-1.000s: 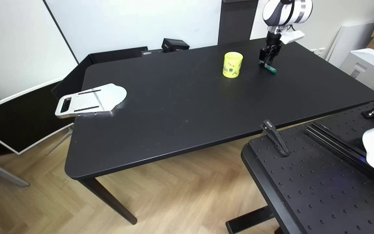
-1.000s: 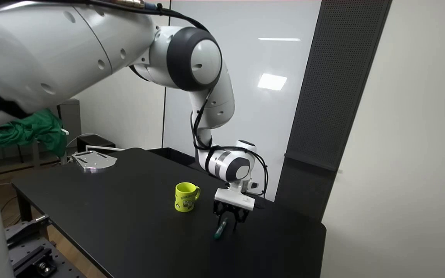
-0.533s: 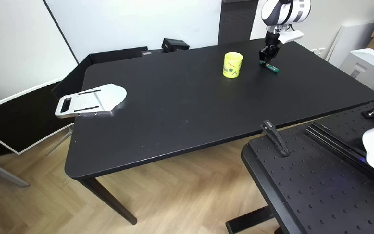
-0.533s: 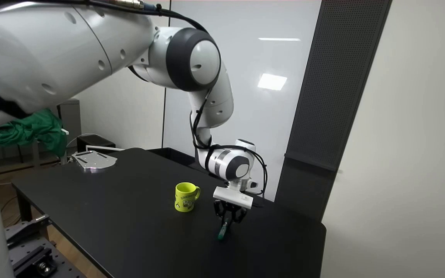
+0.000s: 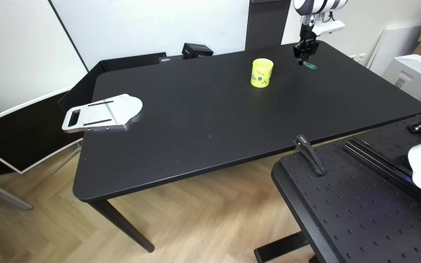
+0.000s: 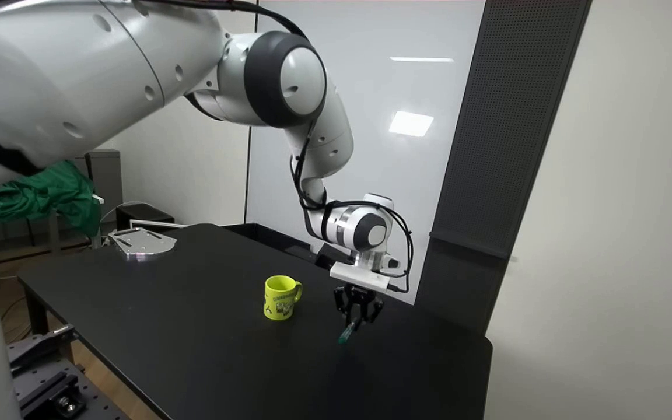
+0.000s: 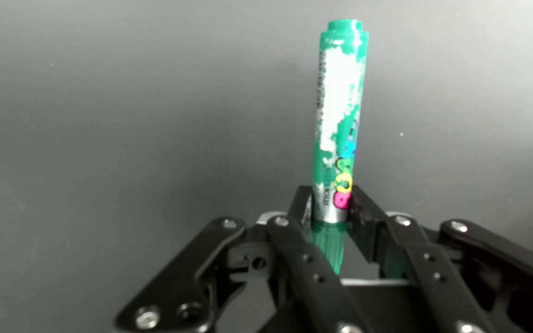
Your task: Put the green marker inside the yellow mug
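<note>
The green marker (image 7: pixel 338 106) is pinched between both fingers of my gripper (image 7: pixel 331 203) in the wrist view. The grip sits near its silver band, and the ribbed green end lies back between the jaws, partly covered by the left finger. In both exterior views the gripper (image 5: pixel 303 62) hangs just above the tabletop, and the marker (image 6: pixel 346 334) sticks out sideways from the fingertips, off the surface. The yellow mug (image 6: pixel 279 300) stands upright on the table, a short way from the gripper, its handle on the gripper's side. Its inside bottom is hidden.
A silver flat device (image 5: pixel 104 111) with a handle slot lies at the far end of the black table (image 5: pixel 196 128). A black box (image 5: pixel 197 50) sits behind the rear edge, near the white wall panel. A perforated side bench (image 5: pixel 360 204) adjoins the front edge.
The gripper has gone from open around the marker to shut on it. Arm and marker have then risen from the table. The mug has stayed put.
</note>
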